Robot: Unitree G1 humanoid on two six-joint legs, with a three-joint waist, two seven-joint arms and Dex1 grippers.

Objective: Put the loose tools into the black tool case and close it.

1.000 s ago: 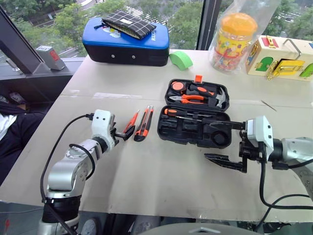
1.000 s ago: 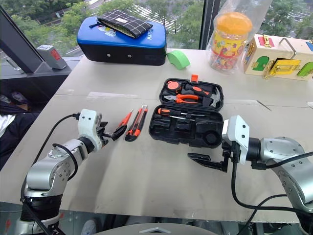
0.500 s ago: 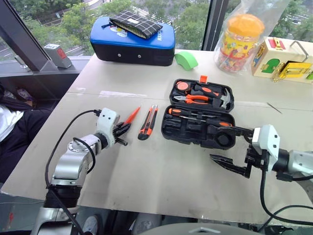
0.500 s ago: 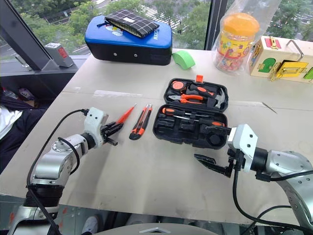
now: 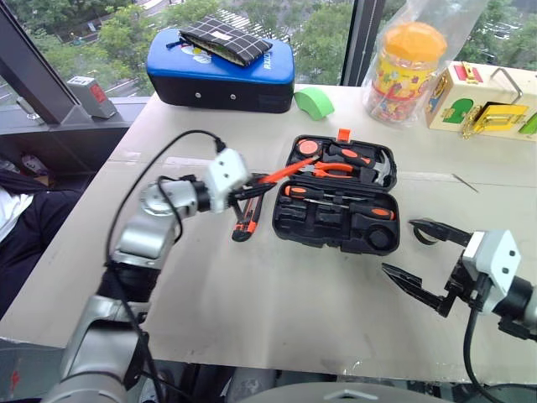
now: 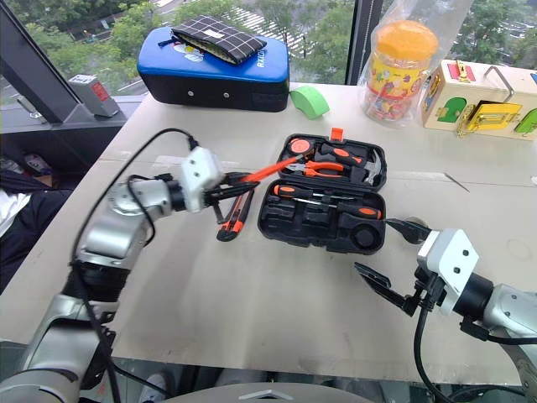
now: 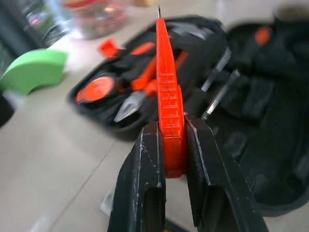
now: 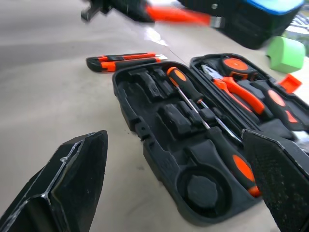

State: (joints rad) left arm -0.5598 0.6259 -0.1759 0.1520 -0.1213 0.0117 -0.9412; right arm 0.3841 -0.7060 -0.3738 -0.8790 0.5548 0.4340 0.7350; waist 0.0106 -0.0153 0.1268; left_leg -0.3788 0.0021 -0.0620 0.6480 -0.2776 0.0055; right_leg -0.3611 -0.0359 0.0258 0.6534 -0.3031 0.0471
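Orange-red and slim, the slim orange-red tool [image 5: 284, 172] is clamped between the two black fingers of the left gripper [image 5: 256, 188], above the table [image 5: 252, 294], with its thin tip pointing toward the far half of the black tool case [image 5: 337, 195]. The case lies open in the middle of the table. Its far half holds orange-handled pliers [image 5: 329, 170] and a hammer [image 5: 375, 170]; its near half holds two screwdrivers [image 8: 193, 96] with orange-and-black handles. The orange-black utility knife [image 5: 246, 222] lies flat on the table just beside the left side of the case, under the left gripper. The right gripper [image 5: 419, 260] hangs near the right corner of the case, its jaws spread wide and holding nothing. Behind the case stand a blue padded case [image 5: 220, 71], a green block [image 5: 314, 102] and a jar with orange lid [image 5: 406, 60].
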